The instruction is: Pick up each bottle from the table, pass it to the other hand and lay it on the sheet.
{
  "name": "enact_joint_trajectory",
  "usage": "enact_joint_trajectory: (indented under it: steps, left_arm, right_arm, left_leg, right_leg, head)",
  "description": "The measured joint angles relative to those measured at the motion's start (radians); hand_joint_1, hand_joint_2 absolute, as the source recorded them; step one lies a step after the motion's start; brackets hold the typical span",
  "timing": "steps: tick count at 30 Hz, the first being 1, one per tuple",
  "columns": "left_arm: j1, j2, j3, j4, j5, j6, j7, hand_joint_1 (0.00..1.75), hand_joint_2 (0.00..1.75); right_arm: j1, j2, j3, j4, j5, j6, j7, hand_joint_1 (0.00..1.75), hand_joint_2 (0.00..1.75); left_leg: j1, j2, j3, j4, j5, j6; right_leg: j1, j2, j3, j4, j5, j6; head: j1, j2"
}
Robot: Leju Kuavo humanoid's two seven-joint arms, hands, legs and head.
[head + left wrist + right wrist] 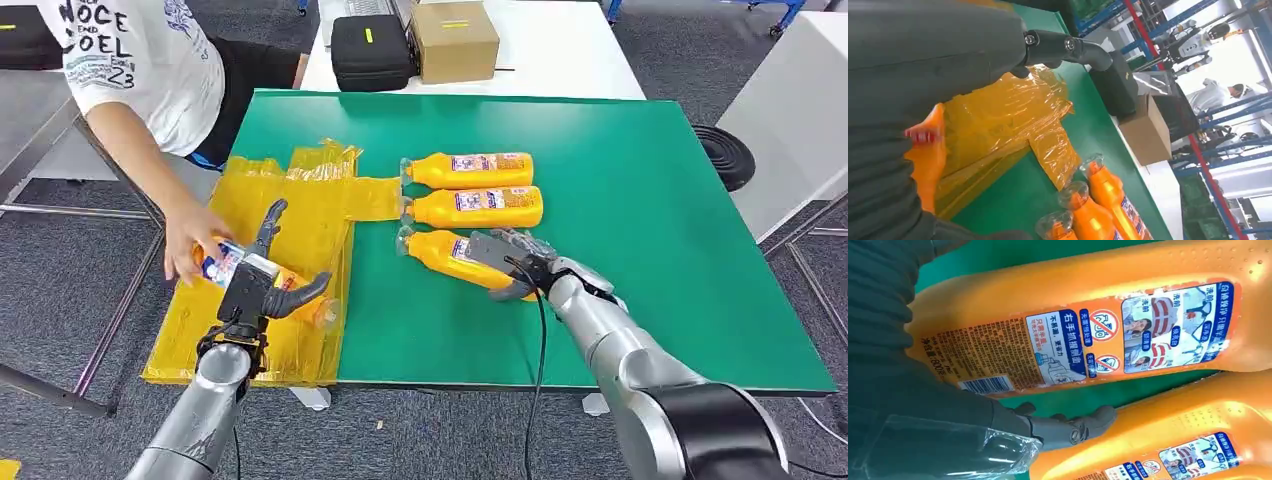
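Note:
Three orange bottles lie side by side on the green table (640, 200): the far one (470, 169), the middle one (475, 207) and the nearest one (440, 250). My right hand (510, 262) is open over the nearest bottle (1073, 335) at its base end, fingers across it and thumb on the near side; the bottle still rests on the table. Another bottle (222, 265) lies on the yellow sheet (300, 200), with a person's hand (188, 245) on it. My left hand (265, 285) hovers over that bottle (925, 155) with fingers spread, holding nothing.
The person (140, 60) stands at the table's left side beside the sheet. A black case (372, 50) and a cardboard box (455, 40) sit on a white table beyond the far edge. The sheet hangs over the table's left edge.

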Motion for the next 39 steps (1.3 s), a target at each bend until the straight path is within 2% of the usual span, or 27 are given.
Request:
enact_joint_trajectory:
  steps: [4, 5, 6, 8, 26, 33, 39]
  left_arm:
    - [0.0, 0.0, 0.0, 0.004, 0.002, -0.003, 0.006, 0.0, 1.75]
    - [0.0, 0.0, 0.0, 0.006, 0.002, -0.003, 0.008, 0.0, 1.75]
    - [0.0, 0.0, 0.0, 0.009, 0.005, -0.003, 0.008, 0.0, 1.75]
    - [0.0, 0.001, 0.0, 0.014, 0.007, -0.004, 0.008, 0.0, 1.75]
    - [-0.029, 0.001, 0.0, 0.051, 0.009, -0.016, 0.016, 0.0, 1.75]
    - [-0.039, 0.001, 0.0, 0.064, 0.011, -0.016, 0.016, 0.0, 1.75]
    - [-0.033, 0.001, 0.0, 0.065, 0.018, -0.013, 0.012, 0.0, 1.75]
  right_arm:
    - [-0.002, -0.006, 0.0, 0.001, 0.0, 0.016, 0.056, 0.0, 1.75]
    - [-0.002, -0.008, 0.0, 0.001, 0.0, 0.019, 0.071, 0.42, 1.75]
    - [-0.001, -0.011, 0.0, 0.002, 0.0, 0.026, 0.081, 1.38, 1.75]
    - [-0.001, -0.018, 0.0, 0.004, -0.001, 0.044, 0.094, 1.75, 1.75]
    - [-0.02, -0.036, 0.011, 0.01, 0.04, 0.244, 0.138, 1.75, 1.75]
    - [-0.02, -0.036, 0.019, 0.01, 0.04, 0.231, 0.132, 1.75, 1.75]
    - [-0.01, -0.034, 0.027, 0.01, 0.038, 0.137, 0.07, 1.75, 1.75]
  left_leg:
    - [0.0, 0.0, 0.0, 0.0, 0.0, 0.0]
    - [0.0, 0.0, 0.0, 0.0, 0.0, 0.0]
    - [0.0, 0.0, 0.0, 0.0, 0.0, 0.0]
    - [0.0, 0.0, 0.0, 0.0, 0.0, 0.0]
    - [0.0, 0.001, 0.003, 0.0, 0.0, 0.0]
    - [0.0, 0.001, 0.003, 0.0, 0.0, 0.0]
    - [0.0, 0.001, 0.003, 0.0, 0.0, 0.0]
  right_leg:
    - [0.0, 0.0, 0.0, 0.0, 0.0, 0.0]
    - [0.0, 0.0, 0.0, 0.0, 0.0, 0.0]
    - [0.0, 0.0, 0.0, 0.0, 0.0, 0.0]
    - [0.0, 0.0, 0.0, 0.0, 0.0, 0.0]
    - [0.0, 0.001, 0.002, 0.0, 0.0, 0.0]
    - [0.0, 0.001, 0.002, 0.0, 0.0, 0.0]
    - [0.0, 0.001, 0.002, 0.0, 0.0, 0.0]
  head:
    - [0.0, 0.0]
    - [0.0, 0.0]
    - [0.0, 0.0]
    - [0.0, 0.0]
    - [0.0, 0.0]
    - [0.0, 0.0]
    - [0.0, 0.0]
